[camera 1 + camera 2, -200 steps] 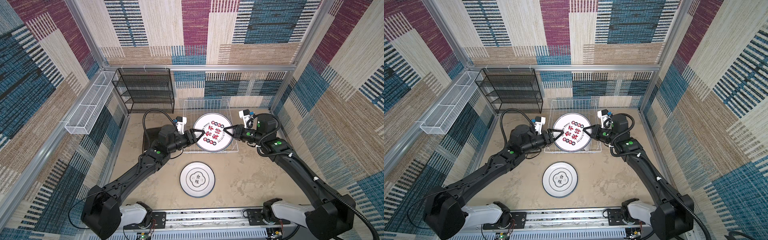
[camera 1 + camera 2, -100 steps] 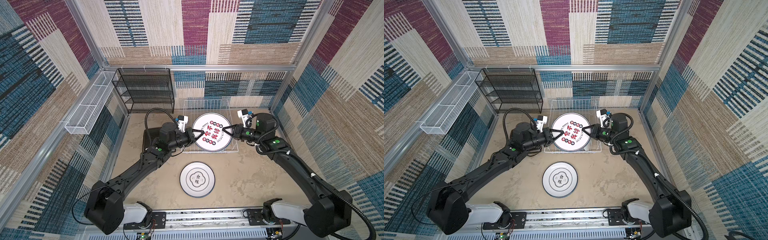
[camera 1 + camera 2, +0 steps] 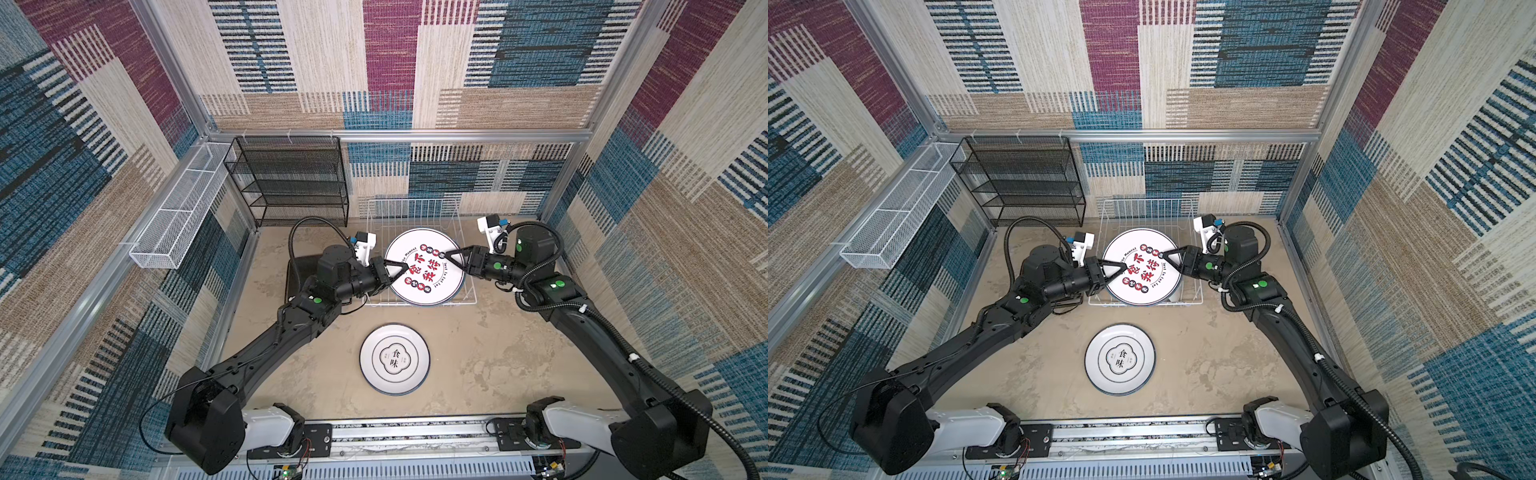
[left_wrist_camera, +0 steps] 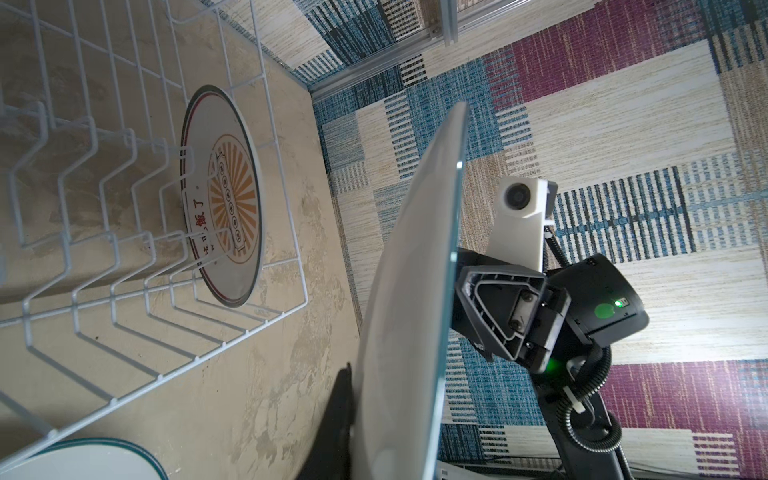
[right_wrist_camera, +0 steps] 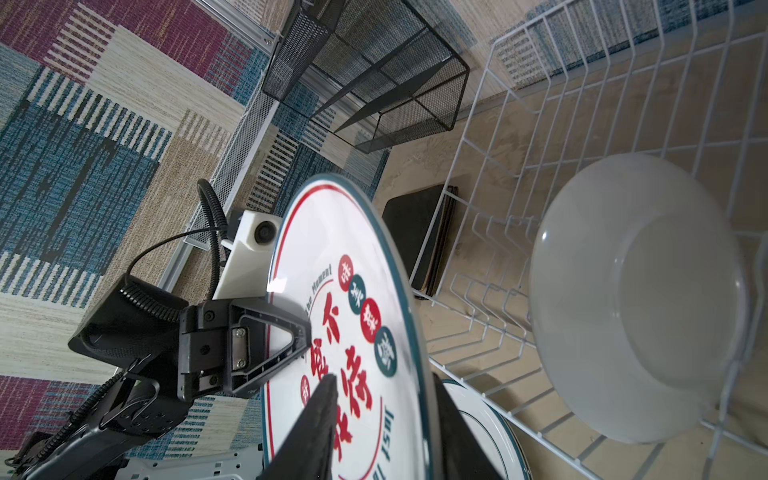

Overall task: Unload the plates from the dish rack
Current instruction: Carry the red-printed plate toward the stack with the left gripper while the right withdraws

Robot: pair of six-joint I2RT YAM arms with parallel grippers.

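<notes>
A round white plate (image 3: 424, 266) (image 3: 1142, 268) with red characters hangs upright over the dish rack (image 3: 415, 208) (image 3: 1147, 208). My left gripper (image 3: 400, 267) (image 3: 1122, 264) is shut on its left rim; one finger (image 4: 332, 424) shows against the plate's back (image 4: 403, 316). My right gripper (image 3: 449, 262) (image 3: 1165, 261) (image 5: 382, 378) stands open astride the right rim, its front finger off the plate's face (image 5: 365, 291). A second round plate (image 4: 224, 195) (image 5: 640, 299) stands between the rack's tines (image 4: 104, 174). A third plate (image 3: 394, 359) (image 3: 1120, 359) lies flat on the table.
Black-backed square plates (image 3: 300, 272) (image 5: 419, 232) lie stacked left of the rack, partly under my left arm. A black mesh shelf unit (image 3: 291, 183) (image 3: 1021, 180) stands at the back left. A long white mesh basket (image 3: 178, 216) hangs on the left wall.
My left gripper has closed on the plate's left rim. My right gripper, shut on the right rim before, has opened. The plate has hardly moved.
</notes>
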